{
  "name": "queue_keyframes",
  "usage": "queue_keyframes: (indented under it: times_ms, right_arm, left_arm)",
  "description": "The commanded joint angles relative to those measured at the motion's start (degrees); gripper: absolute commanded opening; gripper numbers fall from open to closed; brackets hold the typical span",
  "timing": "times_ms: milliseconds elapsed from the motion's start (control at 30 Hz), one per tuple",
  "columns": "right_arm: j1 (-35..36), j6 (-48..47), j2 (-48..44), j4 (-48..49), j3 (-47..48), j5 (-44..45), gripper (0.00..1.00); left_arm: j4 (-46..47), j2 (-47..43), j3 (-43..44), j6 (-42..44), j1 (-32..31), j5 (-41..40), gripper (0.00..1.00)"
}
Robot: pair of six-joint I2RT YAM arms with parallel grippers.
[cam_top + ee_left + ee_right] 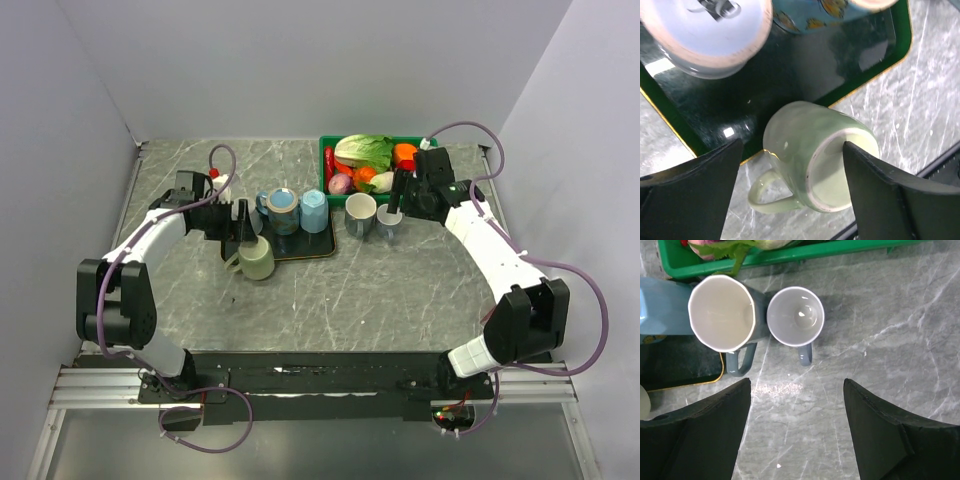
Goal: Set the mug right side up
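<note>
Right now the pale green mug (256,258) stands on the grey marble table (350,300) at the near left corner of the dark tray (310,243), pressed against the tray's gold edge. Its handle points away from the tray. The end facing up looks like the open mouth with its pale inside showing, so I take it to be right side up, though from the left wrist view it also seems a bit tilted.

The left gripper (792,144) hangs over it with its jaws spread wide, one over the mug's open mouth and the other outside the mug. The right-hand finger (875,190) sits just at the mug's wall, and the other stands apart from it. Nothing is clamped.

On the tray behind are a blue patterned mug (283,205) and a light blue cup (314,208), close together.

Over to the right, past the tray, two mugs stand upright and touching: a wider grey-blue mug (722,312) and a smaller mug (795,316), both white inside. The right gripper (797,382) hovers above them, jaws parted and holding nothing. Just behind those mugs sits a green basket (325,150) heaped with vegetables, with a lettuce (362,150) on top.
</note>
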Motion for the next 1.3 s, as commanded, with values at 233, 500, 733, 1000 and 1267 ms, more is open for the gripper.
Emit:
queue_keyframes:
  times_ms: [233, 500, 733, 1000, 1267]
  right_arm:
    - [-0.26, -1.03, -4.05, 2.37, -0.73, -1.32, 0.80]
    - [3.68, -3.40, -4.14, 5.36, 0.06, -5.01, 0.80]
    - [10.44, -6.48, -4.23, 10.81, 0.06, -10.73, 0.80]
    - [12.48, -5.69, -2.55, 11.42, 0.24, -11.17, 0.80]
    - [12.74, -5.16, -1.94, 10.99, 0.68, -11.17, 0.79]
  left_arm:
    - [2.62, 3.58, 1.16, -4.57, -0.39, -4.82, 0.75]
    - [3.85, 5.52, 0.19, -6.94, -1.79, -4.91, 0.73]
    - [3.06, 7.63, 1.16, -10.81, -1.97, -6.49, 0.72]
    - [5.87, 4.64, -2.26, -11.34, -1.97, -0.87, 0.91]
    - [8.15, 0.51, -5.34, -12.48, -1.80, 3.27, 0.99]
